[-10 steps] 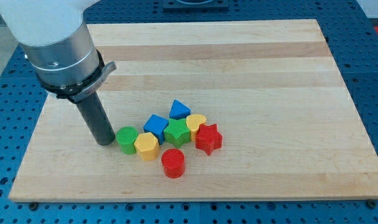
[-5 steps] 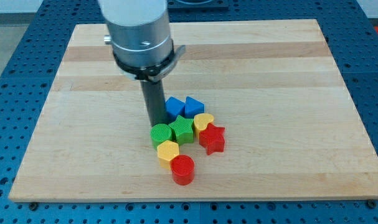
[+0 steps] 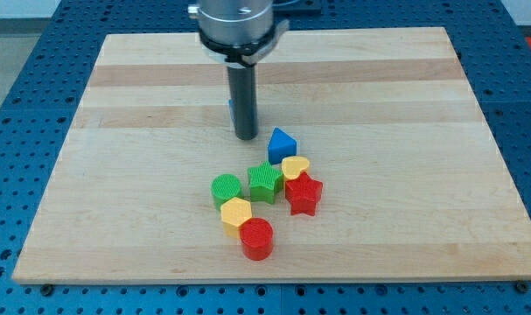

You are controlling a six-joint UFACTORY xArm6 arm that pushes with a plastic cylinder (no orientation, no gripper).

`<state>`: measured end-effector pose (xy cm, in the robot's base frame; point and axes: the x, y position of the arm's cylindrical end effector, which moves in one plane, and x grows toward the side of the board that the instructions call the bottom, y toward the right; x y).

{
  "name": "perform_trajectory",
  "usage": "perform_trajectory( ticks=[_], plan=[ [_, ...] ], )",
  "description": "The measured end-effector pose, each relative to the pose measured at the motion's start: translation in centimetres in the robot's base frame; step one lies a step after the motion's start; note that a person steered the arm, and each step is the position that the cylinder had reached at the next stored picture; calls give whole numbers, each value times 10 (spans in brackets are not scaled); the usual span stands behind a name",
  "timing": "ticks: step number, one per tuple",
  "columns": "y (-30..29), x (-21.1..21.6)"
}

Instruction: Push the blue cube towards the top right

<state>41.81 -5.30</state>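
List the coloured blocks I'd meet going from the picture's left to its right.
Green cylinder → yellow hexagon → red cylinder → green star → blue triangle. The blue cube hides behind the rod; the yellow heart and red star overlap.

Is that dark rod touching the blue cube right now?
Cannot tell. In the camera view, my tip stands in front of the blue cube, hiding all but a sliver at the rod's left edge.

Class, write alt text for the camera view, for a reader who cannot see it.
My tip rests on a wooden board, above a cluster of blocks, with the blue cube almost hidden behind the rod. The cluster holds a blue triangle, green star, yellow heart, red star, green cylinder, yellow hexagon and red cylinder.
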Motion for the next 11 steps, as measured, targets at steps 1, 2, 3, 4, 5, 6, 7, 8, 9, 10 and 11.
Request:
perform_trajectory(
  ticks=[1,2,3,4,5,6,7,8,9,10,11],
  plan=[
    [-29,-2],
    [-34,-8],
    [-27,-20],
    [2,-24],
    [34,-39],
    [45,-68],
    [52,-94],
    [52,-111],
    [26,-125],
    [27,-137],
    [28,-137]
  ],
)
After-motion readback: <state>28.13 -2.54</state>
